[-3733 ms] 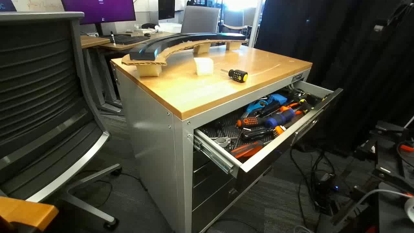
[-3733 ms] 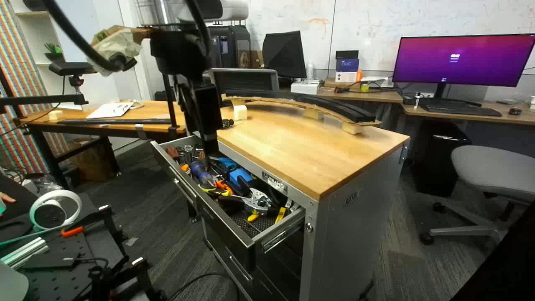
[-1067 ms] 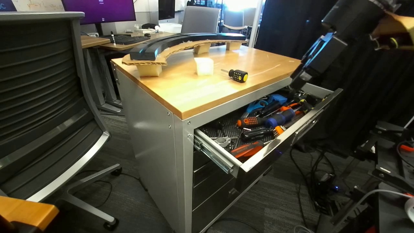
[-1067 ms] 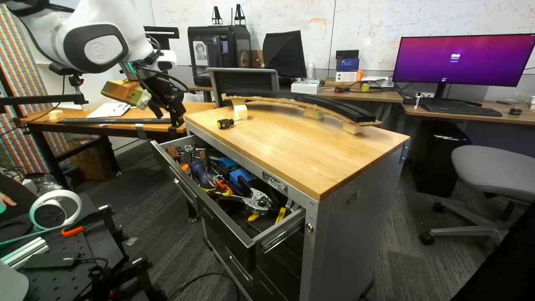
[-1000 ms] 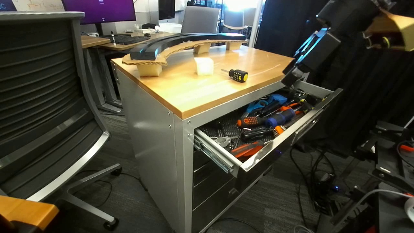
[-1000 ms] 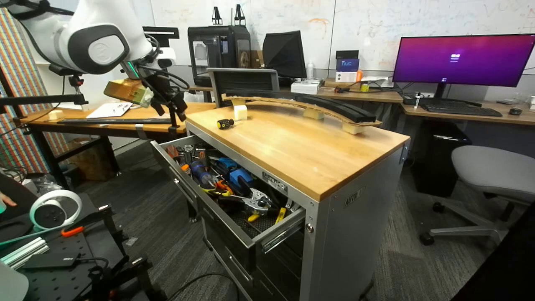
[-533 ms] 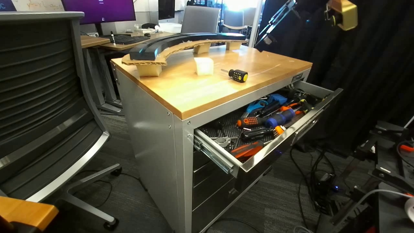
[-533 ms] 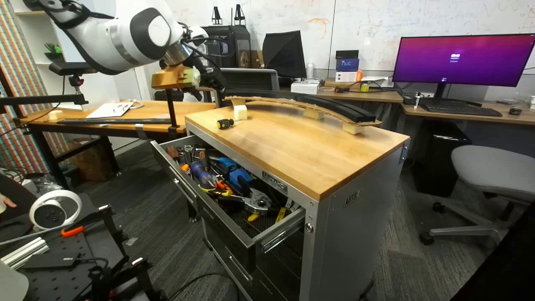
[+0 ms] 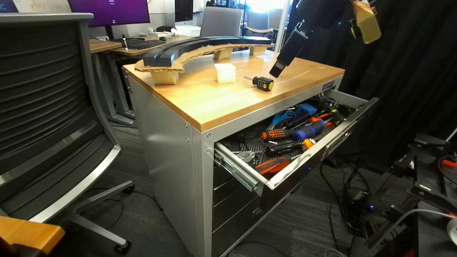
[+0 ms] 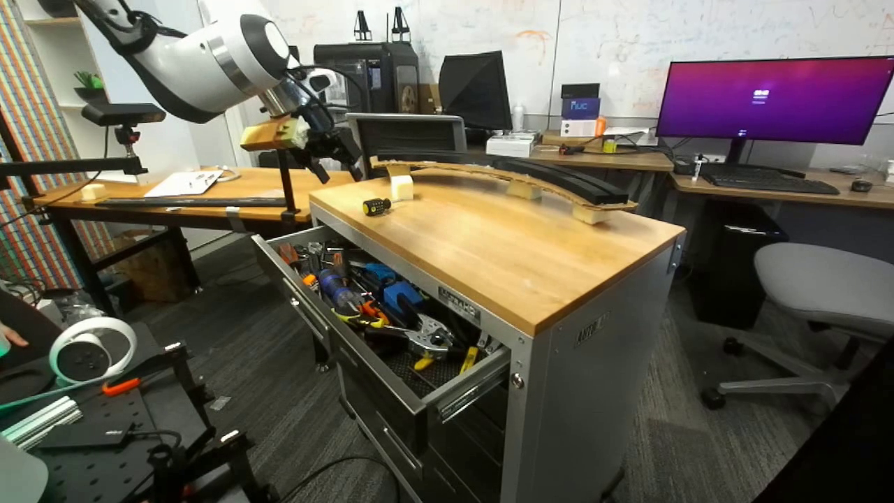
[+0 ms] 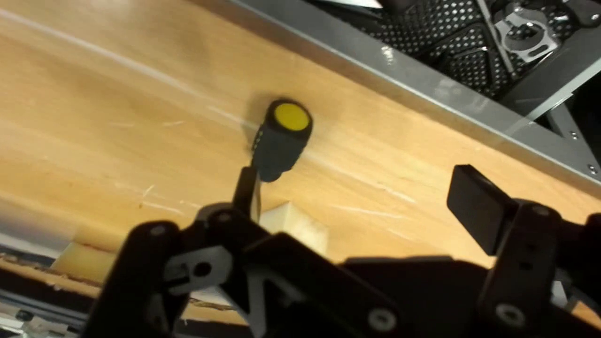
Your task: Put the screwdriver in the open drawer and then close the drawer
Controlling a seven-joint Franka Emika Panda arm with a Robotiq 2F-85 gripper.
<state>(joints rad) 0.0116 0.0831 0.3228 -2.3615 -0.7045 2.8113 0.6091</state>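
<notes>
The screwdriver is short, with a black handle and a yellow end. It lies on the wooden cabinet top in both exterior views [image 9: 263, 83] [image 10: 377, 207]. In the wrist view the screwdriver [image 11: 281, 141] is just beyond the left finger's tip, and its shaft is hidden. My gripper [image 11: 364, 197] is open with nothing between its fingers. In an exterior view the gripper [image 10: 340, 171] hangs above the cabinet top's end, a little behind the screwdriver and apart from it. The grey metal drawer [image 9: 321, 143] is pulled open below the top, full of tools; its front [image 10: 380, 391] shows too.
A pale foam block [image 9: 225, 73] stands beside the screwdriver's tip. A curved black piece on cardboard [image 9: 207, 44] rests on foam blocks along the back of the top. Closed drawers sit below the open one. An office chair [image 9: 53, 107] stands beside the cabinet.
The gripper was out beyond the open drawer, then beside the drawer's end. It rose over the cabinet top and is now lower, near the screwdriver. The screwdriver and drawer have not moved.
</notes>
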